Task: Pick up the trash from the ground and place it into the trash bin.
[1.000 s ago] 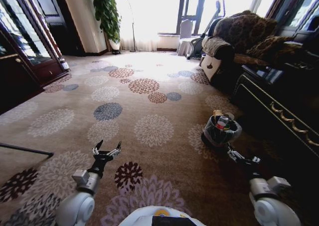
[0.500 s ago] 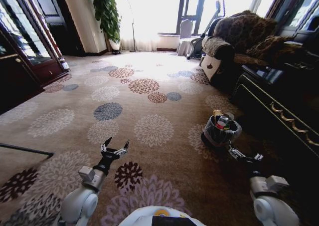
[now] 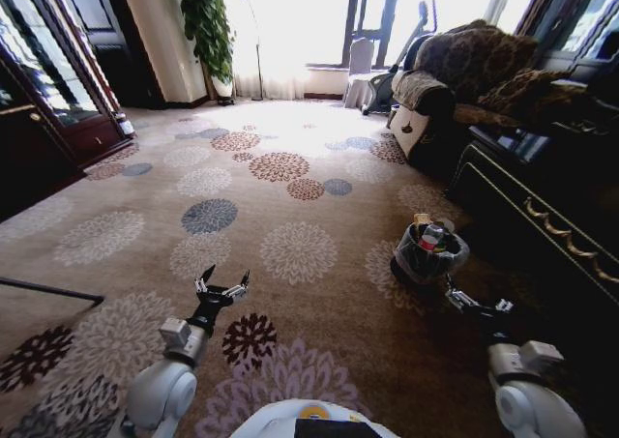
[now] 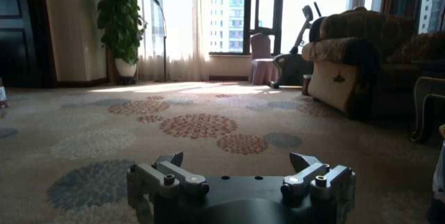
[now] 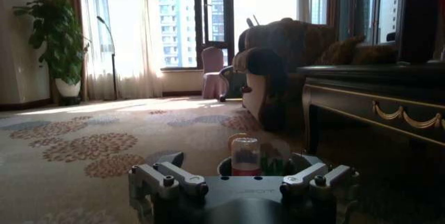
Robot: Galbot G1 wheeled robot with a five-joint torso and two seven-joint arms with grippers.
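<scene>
The trash bin (image 3: pixel 422 264), small and dark with a grey liner over its rim, stands on the patterned carpet at the right. Trash sticks out of it: a clear bottle with a red label (image 3: pixel 432 235) and a yellow packet (image 3: pixel 423 219). My right gripper (image 3: pixel 476 303) hovers low just in front of the bin, open and holding nothing. The right wrist view shows this gripper (image 5: pixel 240 161) with the bottle (image 5: pixel 245 153) just beyond it. My left gripper (image 3: pixel 222 285) hangs open over the carpet at the left, well away from the bin. It is also empty in the left wrist view (image 4: pixel 238 160).
A dark sideboard (image 3: pixel 542 216) with gold trim runs along the right, close behind the bin. A brown sofa (image 3: pixel 464 80) stands farther back. A dark glass cabinet (image 3: pixel 48 100) lines the left wall, and a thin dark rod (image 3: pixel 48 291) lies at the left edge. Open carpet stretches ahead.
The left arm swung a little to the right and then held still. The right gripper edged slightly right beside the bin. The bin and its contents have not moved.
</scene>
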